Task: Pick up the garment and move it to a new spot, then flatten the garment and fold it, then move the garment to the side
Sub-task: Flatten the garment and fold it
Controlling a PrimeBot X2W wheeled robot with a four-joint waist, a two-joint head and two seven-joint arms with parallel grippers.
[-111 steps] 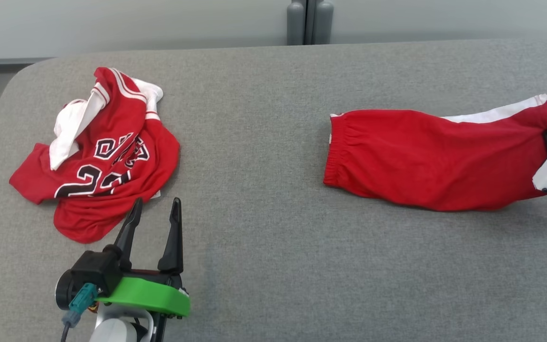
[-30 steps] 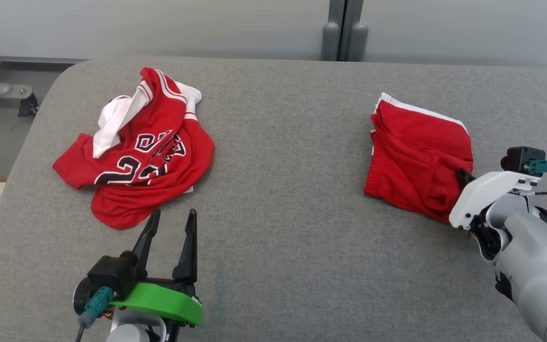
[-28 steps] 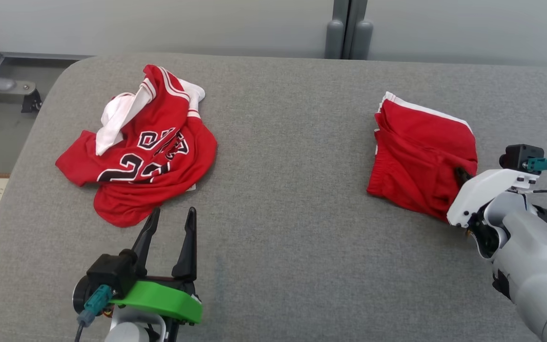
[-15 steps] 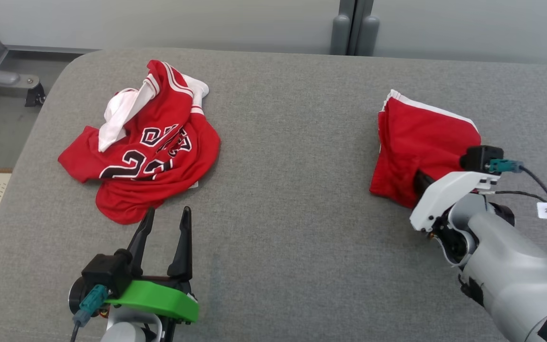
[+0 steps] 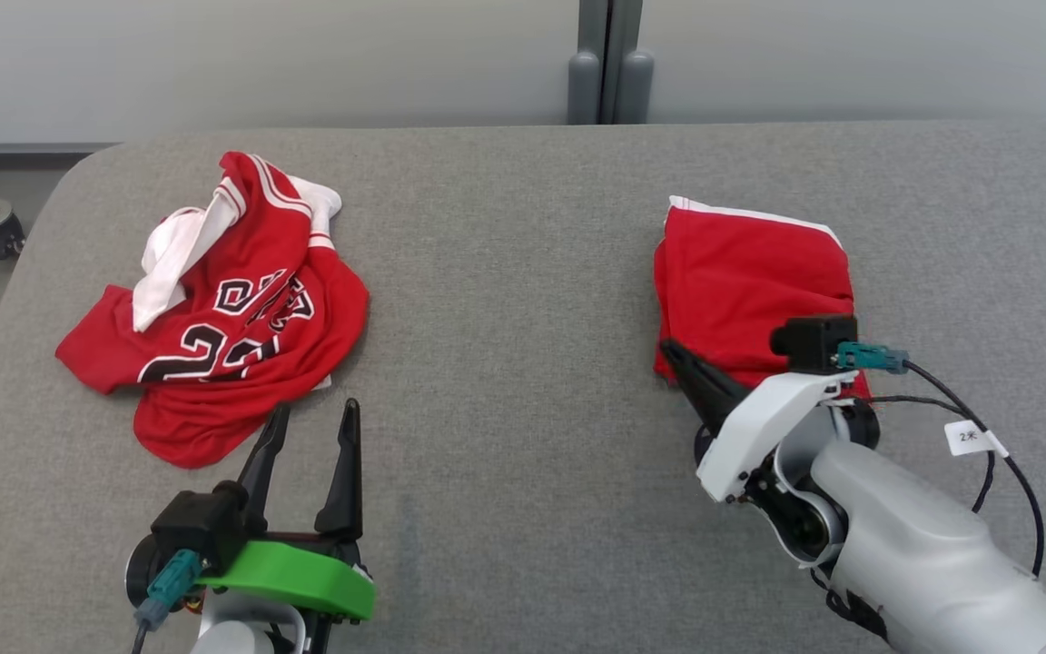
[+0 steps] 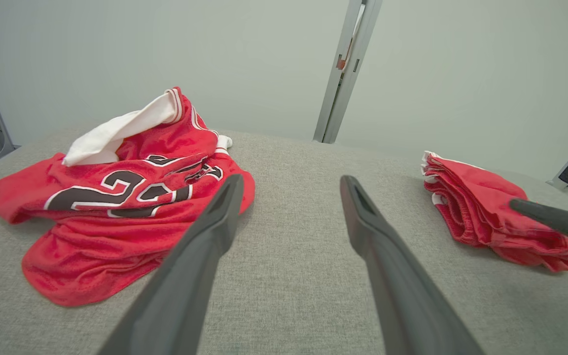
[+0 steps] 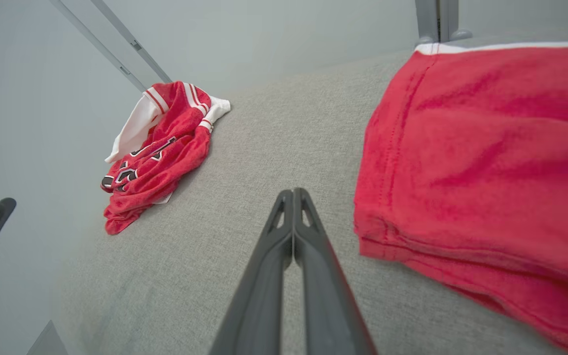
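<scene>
**Red fabric shorts (image 5: 750,272), folded, with a white edge stripe, lying beside the clenched right gripper (image 5: 671,348)**

The shorts are lying folded into a compact stack on the right half of the grey felt-covered table top (image 5: 514,300), with the white stripe running along their far edge. The right gripper, two long dark fingers on a white housing, is pointing at the near left corner of the stack. In the right wrist view its fingers (image 7: 284,231) are pressing flat against each other with no cloth between them, and their tips are sitting over bare felt just beside the shorts' stitched edge. Whether they are touching that edge I cannot tell. A thin black cable (image 5: 968,400) with a small white tag is looping off the right wrist.

The left gripper (image 5: 315,409), dark fingers on a green housing, is hanging at the near left with its fingers spread wide and gripping nothing. Its tips are pointing at the near hem of a crumpled red mesh jersey with black numerals and white trim (image 5: 241,318), which is lying well apart from the shorts on the left half of the table. A grey vertical post (image 5: 603,64) is standing against the pale wall (image 5: 260,54) behind the table
</scene>
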